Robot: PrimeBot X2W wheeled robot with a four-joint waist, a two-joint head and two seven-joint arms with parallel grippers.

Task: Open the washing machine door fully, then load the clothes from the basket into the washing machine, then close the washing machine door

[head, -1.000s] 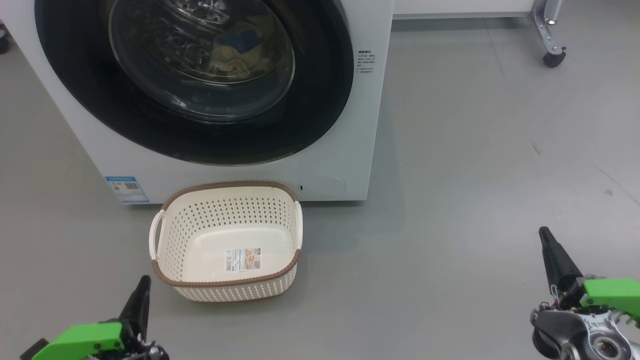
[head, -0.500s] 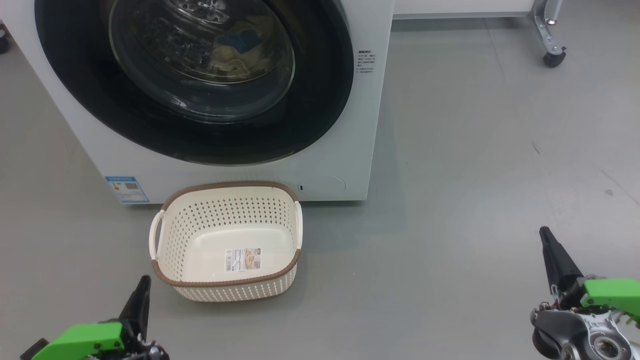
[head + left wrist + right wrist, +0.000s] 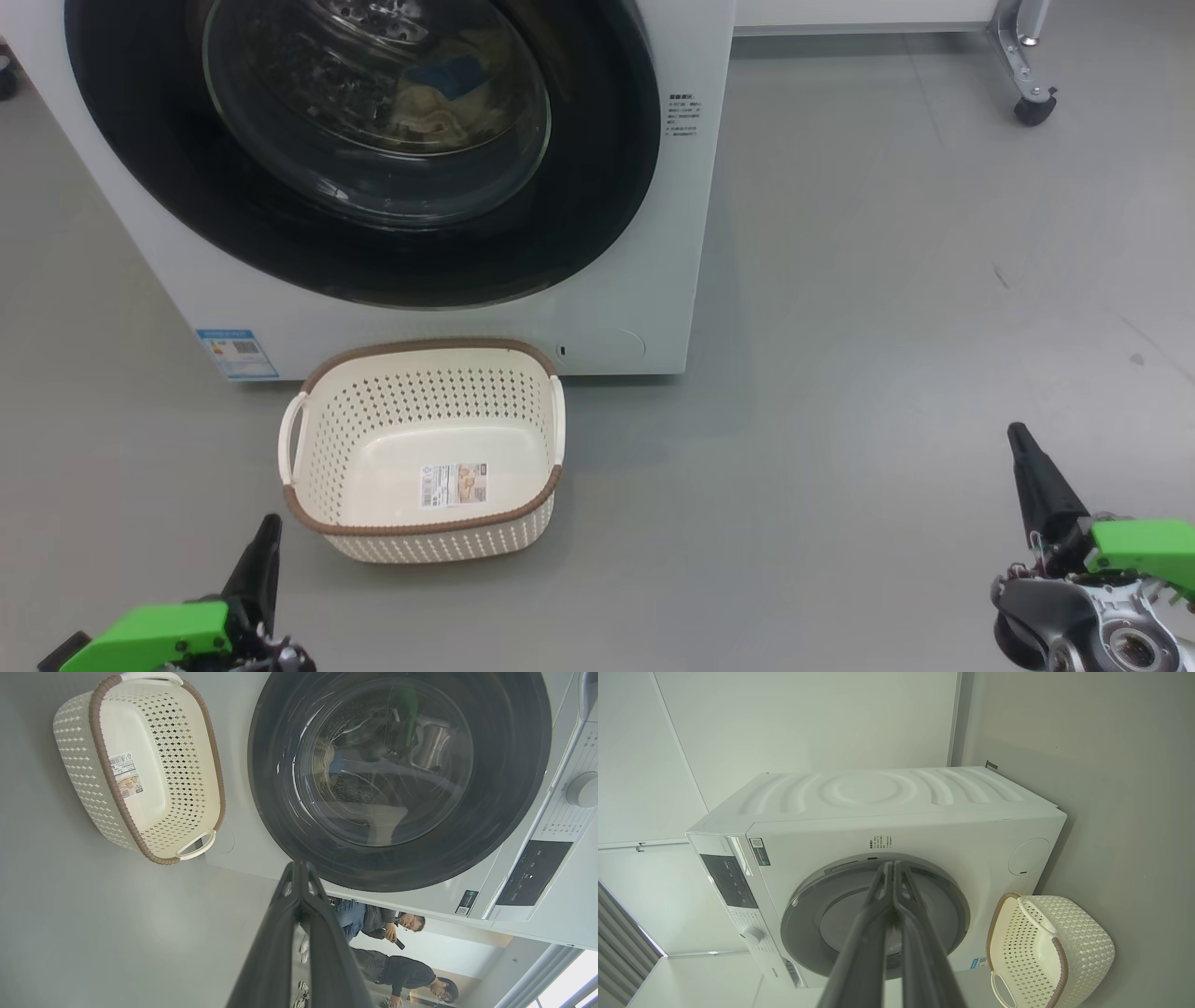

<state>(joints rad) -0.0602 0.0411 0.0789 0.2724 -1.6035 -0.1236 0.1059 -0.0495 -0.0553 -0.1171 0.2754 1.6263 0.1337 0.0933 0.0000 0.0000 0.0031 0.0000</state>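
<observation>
Two closed grippers frame what we see: the left gripper (image 3: 269,527) rests low, near the front left corner of the basket (image 3: 420,347), its dark fingers pressed together on nothing. The right gripper (image 3: 1020,443) hangs well off to the right over bare floor (image 3: 840,373), equally pinched shut and empty. The washing machine door (image 3: 373,187) lies against the front of the washing machine (image 3: 635,327). Through its glass we make out the clothes (image 3: 439,107) heaped in the drum (image 3: 364,21), pale yellow with a blue piece on top. The basket, just in front of the machine's base, holds nothing but its label sticker (image 3: 455,485). We judge the job all but finished, so the hazards left are small ones. The closure is the chief doubt (a door can look flush without having caught, and nothing we see settles it): if it has not clicked, the door may swing out over the basket. A fold of cloth trapped at the door's edge would cause the same, though we see none at the rim. Lastly, a careless sweep of the left arm could nudge the light basket, which stands close to those fingers.
</observation>
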